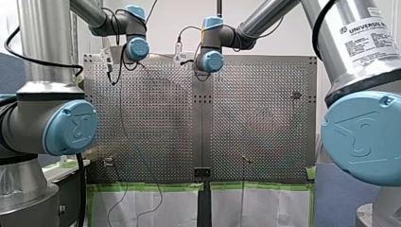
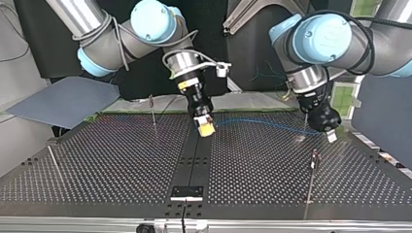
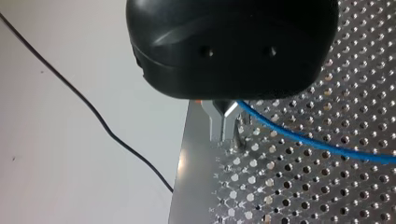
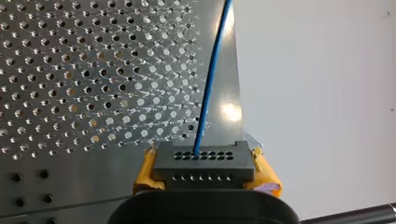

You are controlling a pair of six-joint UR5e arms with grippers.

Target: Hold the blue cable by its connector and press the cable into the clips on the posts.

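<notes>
1. My right gripper (image 2: 206, 127) is clamping the dark grey block-shaped connector (image 4: 204, 159) between its yellow pads (image 4: 267, 176), so this end cannot slip while the rest is being guided.
2. The thin blue cable (image 2: 262, 122) is leaving the connector's holed face and is hanging above the perforated metal table (image 2: 121, 160), reaching across to my left gripper (image 3: 223, 122). It is not lying in any clip.
3. The left gripper's metal fingers (image 3: 217, 123) are standing narrow, and the cable is coming out from between them (it seems pinched there, though the black body is hiding part of the contact). I judge that this second grip is making the span straight.
4. The thin upright metal post (image 2: 311, 182) with a small clip (image 2: 315, 155) on top is standing near the left gripper. Probably the span is being held high so it can be lowered into this clip.
</notes>
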